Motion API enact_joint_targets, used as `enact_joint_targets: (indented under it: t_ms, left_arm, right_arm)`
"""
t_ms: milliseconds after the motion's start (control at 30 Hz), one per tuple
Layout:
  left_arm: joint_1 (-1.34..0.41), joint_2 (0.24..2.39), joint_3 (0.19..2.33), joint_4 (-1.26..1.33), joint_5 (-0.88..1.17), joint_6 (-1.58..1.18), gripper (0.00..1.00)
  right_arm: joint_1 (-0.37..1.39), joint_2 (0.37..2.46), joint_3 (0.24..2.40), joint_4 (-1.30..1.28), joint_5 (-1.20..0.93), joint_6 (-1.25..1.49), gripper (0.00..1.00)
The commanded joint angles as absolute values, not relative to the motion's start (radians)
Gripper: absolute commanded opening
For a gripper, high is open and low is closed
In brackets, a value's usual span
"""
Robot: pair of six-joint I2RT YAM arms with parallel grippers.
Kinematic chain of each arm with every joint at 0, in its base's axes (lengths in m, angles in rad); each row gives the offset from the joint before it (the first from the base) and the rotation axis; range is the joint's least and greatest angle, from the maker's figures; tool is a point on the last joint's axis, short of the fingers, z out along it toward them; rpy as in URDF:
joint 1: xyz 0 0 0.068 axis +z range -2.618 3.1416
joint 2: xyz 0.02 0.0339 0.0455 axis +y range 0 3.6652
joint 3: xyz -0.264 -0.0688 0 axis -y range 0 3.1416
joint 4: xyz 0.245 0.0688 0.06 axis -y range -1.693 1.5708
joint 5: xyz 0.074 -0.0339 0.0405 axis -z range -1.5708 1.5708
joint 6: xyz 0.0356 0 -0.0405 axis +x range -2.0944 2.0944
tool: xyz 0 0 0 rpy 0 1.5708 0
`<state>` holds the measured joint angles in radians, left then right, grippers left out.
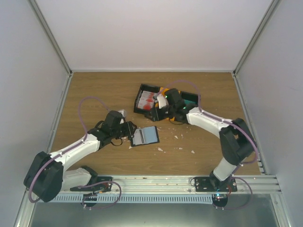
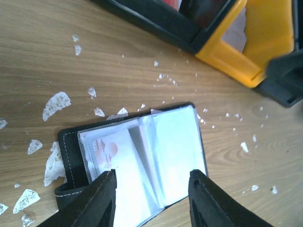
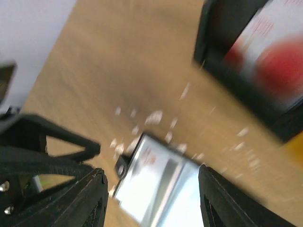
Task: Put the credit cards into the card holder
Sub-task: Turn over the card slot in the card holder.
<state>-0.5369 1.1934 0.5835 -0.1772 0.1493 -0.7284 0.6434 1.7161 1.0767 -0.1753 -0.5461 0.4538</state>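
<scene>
The card holder [image 1: 144, 136] lies open on the wooden table [image 1: 94, 94], just beside the left gripper [image 1: 129, 132] — black outside, with pale clear sleeves inside. The left wrist view shows 1 card [image 2: 105, 150] with an orange-red mark in the left sleeve, a detail lost from above. The black tray [image 1: 144, 87] holds red-and-white credit cards [image 1: 147, 100]. An orange tray [image 2: 265, 42] sits just beside it, its contents unclear. The left gripper stands part-spread over the holder, gripping nothing. The right gripper [image 1: 159, 101], by the black tray, is spread and empty — its own view is blurred. Small white scraps [image 2: 56, 104] dot the wood
</scene>
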Motion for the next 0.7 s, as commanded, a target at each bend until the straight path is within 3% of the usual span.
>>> enact_joint_targets:
  t_ms: [0, 100, 333, 667]
  left_arm:
    - [-0.499, 1.145, 0.579, -0.144, 0.173, -0.709, 0.49]
    - [-0.480, 1.153, 0.597, -0.140, 0.204, -0.709, 0.54]
    - [-0.459, 1.203, 0.633, -0.106, 0.312, -0.698, 0.57]
    - [-0.420, 1.408, 0.804, -0.097, 0.291, -0.679, 0.55]
  right_arm:
    - [0.564, 1.628, 1.154, -0.292, -0.376, 0.289, 0.54]
    - [0.520, 1.614, 1.199, -0.353, -0.279, 0.253, 0.55]
    - [0.466, 1.616, 1.249, -0.403, -0.076, 0.217, 0.56]
    - [0.425, 1.728, 1.395, -0.501, -0.124, 0.101, 0.52]
